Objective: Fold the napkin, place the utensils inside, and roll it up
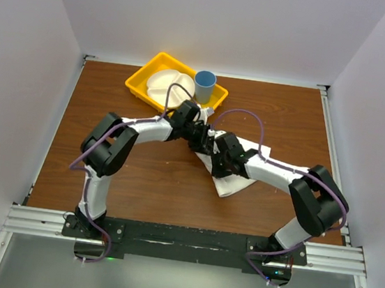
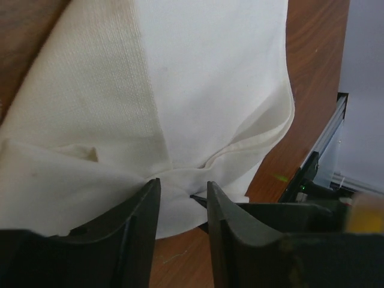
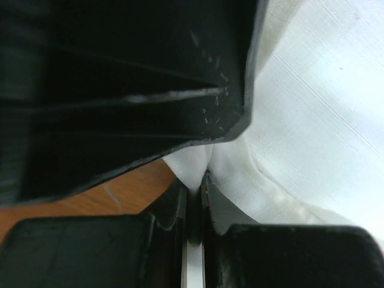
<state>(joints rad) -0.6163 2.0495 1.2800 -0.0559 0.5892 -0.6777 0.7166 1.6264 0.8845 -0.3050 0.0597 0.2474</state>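
Note:
The white napkin (image 1: 233,184) lies creased on the wooden table right of centre, partly under both grippers. My left gripper (image 1: 204,137) hovers over its near-left edge. In the left wrist view the napkin (image 2: 198,72) fills the top, and the left gripper (image 2: 183,186) is open, with bare wood showing between its fingers. My right gripper (image 1: 214,154) meets it from the right. In the right wrist view the right gripper (image 3: 193,183) is shut on a pinched fold of the napkin (image 3: 312,108), under the left gripper's black body (image 3: 120,90). The utensils are out of view.
A yellow tray (image 1: 140,81) at the back centre holds a white divided plate (image 1: 164,84), with a blue cup (image 1: 204,86) at its right end. White walls enclose the table on three sides. A metal rail (image 1: 181,237) runs along the near edge.

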